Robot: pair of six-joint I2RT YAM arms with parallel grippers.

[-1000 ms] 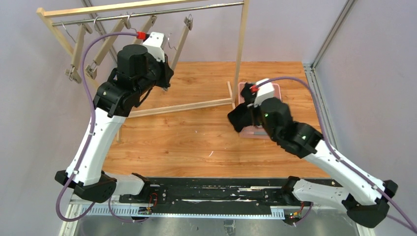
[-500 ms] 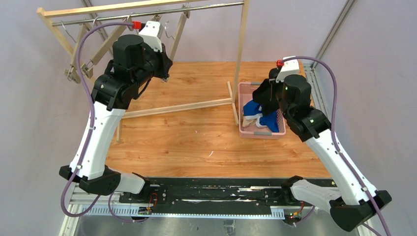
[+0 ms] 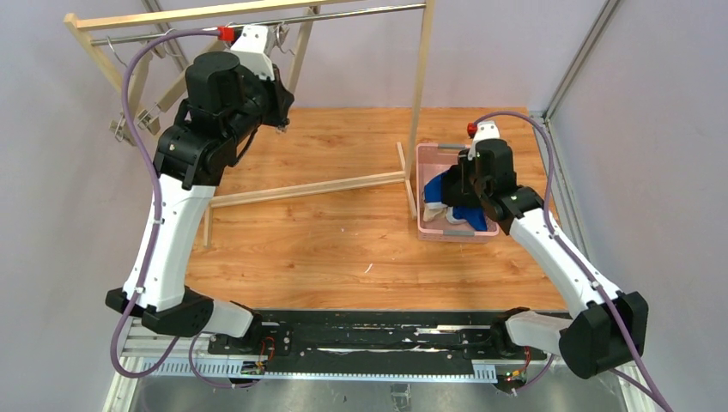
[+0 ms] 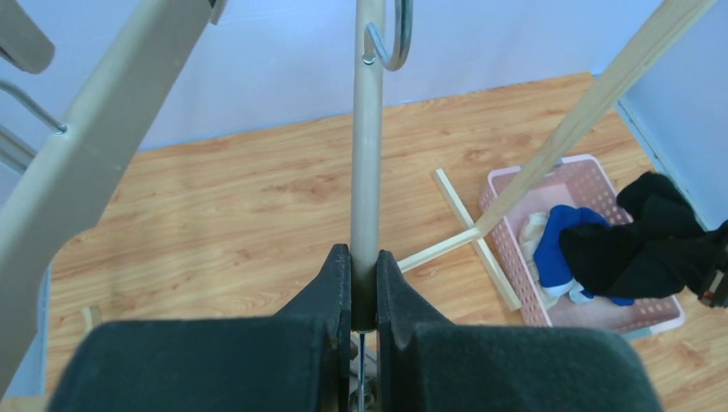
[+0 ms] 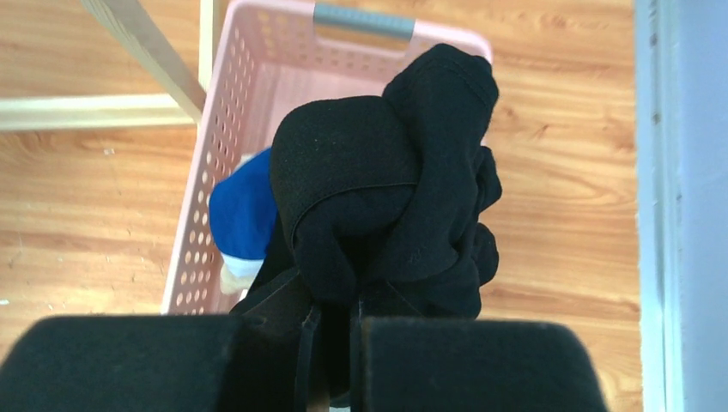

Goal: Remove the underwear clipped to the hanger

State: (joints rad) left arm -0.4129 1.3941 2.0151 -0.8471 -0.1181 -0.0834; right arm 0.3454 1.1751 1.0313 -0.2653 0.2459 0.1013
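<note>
Released off-centre, black cloth briefs [image 5: 386, 172] clenched in the right hand [image 5: 330, 313] could be dropped outside the pink perforated basket [image 5: 257, 77]; a wooden hanger [image 4: 367, 172] is clamped by the left hand [image 4: 363, 283].

The right gripper [image 5: 330, 313] has swung the black underwear [image 5: 386, 180] rightward from the near left edge of the basket [image 5: 225, 146] to above it, uncovering the blue underwear [image 5: 243, 210] inside. The left gripper [image 4: 364, 279] has carried its hanger [image 4: 367, 154] farther and leftward, up toward the rail [image 3: 343, 15].

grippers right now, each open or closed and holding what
left gripper: closed on the bar of a hanger.
right gripper: closed on the black underwear, over the pink basket.
</note>
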